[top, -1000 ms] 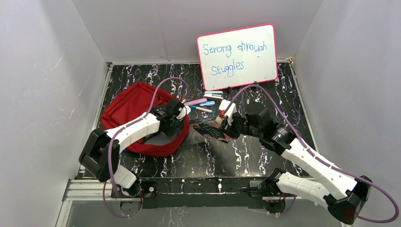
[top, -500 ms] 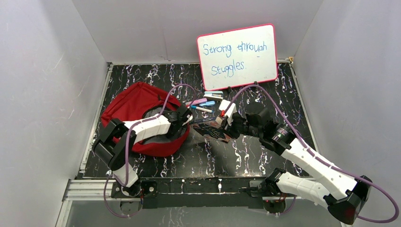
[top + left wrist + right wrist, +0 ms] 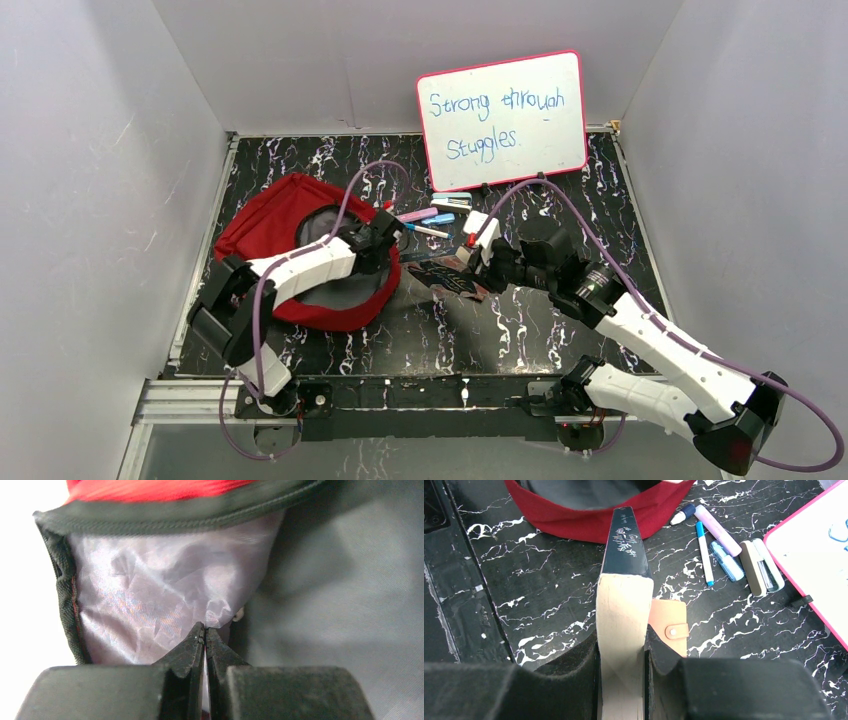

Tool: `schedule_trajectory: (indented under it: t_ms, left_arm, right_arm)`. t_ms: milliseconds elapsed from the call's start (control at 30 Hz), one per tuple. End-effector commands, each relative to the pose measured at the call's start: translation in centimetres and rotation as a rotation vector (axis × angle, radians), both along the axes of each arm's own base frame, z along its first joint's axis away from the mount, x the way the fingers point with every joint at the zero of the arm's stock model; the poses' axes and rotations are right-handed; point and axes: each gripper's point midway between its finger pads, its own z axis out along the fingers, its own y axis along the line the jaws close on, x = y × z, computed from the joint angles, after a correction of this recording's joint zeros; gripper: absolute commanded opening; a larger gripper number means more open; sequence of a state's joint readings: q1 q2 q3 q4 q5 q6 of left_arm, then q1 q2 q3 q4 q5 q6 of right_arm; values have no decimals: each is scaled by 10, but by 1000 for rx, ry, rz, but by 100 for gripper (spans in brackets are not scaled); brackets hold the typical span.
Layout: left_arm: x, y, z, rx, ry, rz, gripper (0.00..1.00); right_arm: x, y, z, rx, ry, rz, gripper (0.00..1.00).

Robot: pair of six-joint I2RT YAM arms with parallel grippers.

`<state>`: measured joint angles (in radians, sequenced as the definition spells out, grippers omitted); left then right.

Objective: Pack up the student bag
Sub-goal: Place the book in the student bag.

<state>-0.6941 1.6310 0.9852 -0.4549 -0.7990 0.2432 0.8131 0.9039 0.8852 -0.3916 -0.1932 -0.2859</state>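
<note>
Left end effector [image 3: 204, 634]: fingers pressed together, tips against the grey lining [image 3: 150, 600] just under the black-edged rim [image 3: 165, 517]. A second ago they were spread wide, so the closing has only just finished. Whether a fold of lining is caught between them cannot be told.
Left arm: in the top view the forearm has dropped lower across the bag and the elbow has moved in toward the bag. The wrist now sits at the right side of the mouth.
Student bag [image 3: 262, 225]: lying on the left half of the surface [image 3: 500, 330] with its mouth turned up. More grey lining shows than a second ago, when the arm covered it.
Right end effector [image 3: 624, 652]: clamped on the thick black-covered book or box, black printed end aimed at the bag. It has held the same spot just right of the bag through the last second.
Loose items: pink marker [image 3: 719, 527], blue pen [image 3: 703, 555], light-blue highlighter [image 3: 728, 562] and olive case [image 3: 759, 570] lie beyond the bag, near the whiteboard [image 3: 500, 120], none moved.
Meaning for the task: the closing looks like a bid to hold the mouth open so the waiting book or box can go in.
Progress: early, judging by the items outside the bag.
Risk: if no fabric was caught, the mouth may sag.
</note>
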Motion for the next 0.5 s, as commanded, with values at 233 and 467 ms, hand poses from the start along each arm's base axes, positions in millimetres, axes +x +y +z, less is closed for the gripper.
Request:
schedule_trajectory:
  t_ms: [233,467]
  left_arm:
    - [30,0,110,-177,-245,59,0]
    - [30,-1,122,-284,-235,69,0]
  right_arm:
    - [9,17,73,252,-98,-32,0]
    - [16,17,102,383,-51,-135,0]
